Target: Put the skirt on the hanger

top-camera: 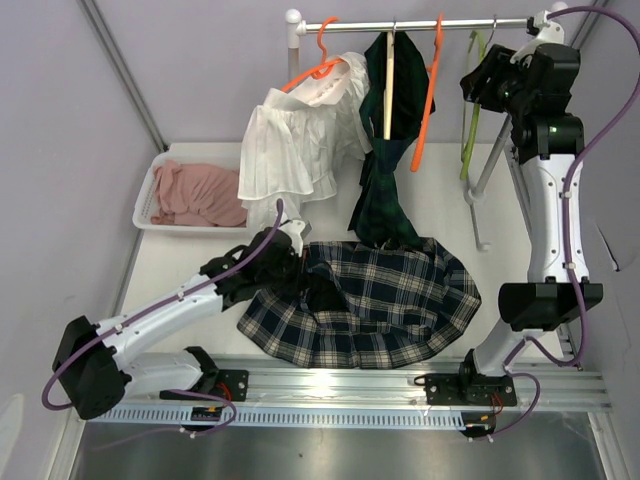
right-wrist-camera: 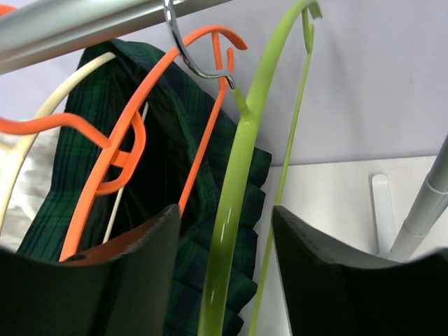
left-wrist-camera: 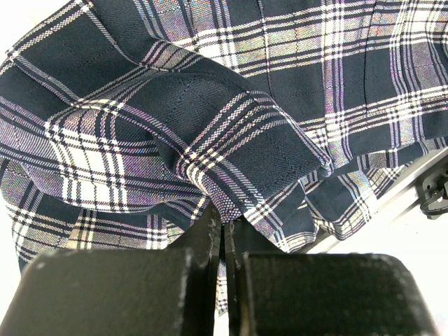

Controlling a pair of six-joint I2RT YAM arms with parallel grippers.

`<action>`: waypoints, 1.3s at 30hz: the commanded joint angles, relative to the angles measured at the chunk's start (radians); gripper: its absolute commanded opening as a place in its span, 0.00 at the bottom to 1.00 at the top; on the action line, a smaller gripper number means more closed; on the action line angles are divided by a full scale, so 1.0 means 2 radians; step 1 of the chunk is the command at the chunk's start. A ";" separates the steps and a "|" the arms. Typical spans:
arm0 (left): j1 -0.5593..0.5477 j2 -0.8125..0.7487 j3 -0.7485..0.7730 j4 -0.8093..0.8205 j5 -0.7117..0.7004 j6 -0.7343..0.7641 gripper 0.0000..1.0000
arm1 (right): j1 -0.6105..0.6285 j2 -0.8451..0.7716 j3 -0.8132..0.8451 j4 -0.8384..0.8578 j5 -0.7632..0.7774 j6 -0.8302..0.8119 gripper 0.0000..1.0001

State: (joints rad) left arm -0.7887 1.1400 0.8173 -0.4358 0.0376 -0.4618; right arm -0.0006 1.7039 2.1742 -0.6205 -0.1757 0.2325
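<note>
A navy plaid skirt (top-camera: 380, 300) lies spread on the white table. My left gripper (top-camera: 298, 268) is shut on a fold at its left edge; the left wrist view shows the plaid skirt (left-wrist-camera: 210, 140) pinched between the closed fingers (left-wrist-camera: 203, 241). A lime green hanger (top-camera: 470, 110) hangs on the rail (top-camera: 420, 24) at the right. My right gripper (top-camera: 478, 85) is up at the rail, open, with the green hanger's arm (right-wrist-camera: 234, 210) between its fingers (right-wrist-camera: 147, 273), not touching.
The rail also holds an orange hanger (top-camera: 430, 90), a dark green skirt on a cream hanger (top-camera: 392, 120) and a white blouse (top-camera: 295, 145) on another orange hanger. A white basket (top-camera: 150, 190) with pink cloth stands back left. The rack's leg (top-camera: 480, 235) stands at the right.
</note>
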 commanded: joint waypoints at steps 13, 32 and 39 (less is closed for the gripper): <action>-0.002 -0.029 -0.002 0.009 0.010 0.002 0.00 | 0.039 0.030 0.079 -0.060 0.124 -0.026 0.36; -0.002 -0.040 -0.011 0.009 0.010 0.001 0.00 | 0.082 0.004 0.080 -0.073 0.219 -0.069 0.45; -0.002 -0.041 -0.011 0.008 0.010 0.002 0.00 | 0.100 0.003 0.079 -0.076 0.255 -0.086 0.31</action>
State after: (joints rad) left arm -0.7895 1.0843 0.7979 -0.4370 0.0380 -0.4618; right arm 0.1886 1.7538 2.2856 -0.7811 0.2718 0.0978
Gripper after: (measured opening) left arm 0.009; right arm 0.333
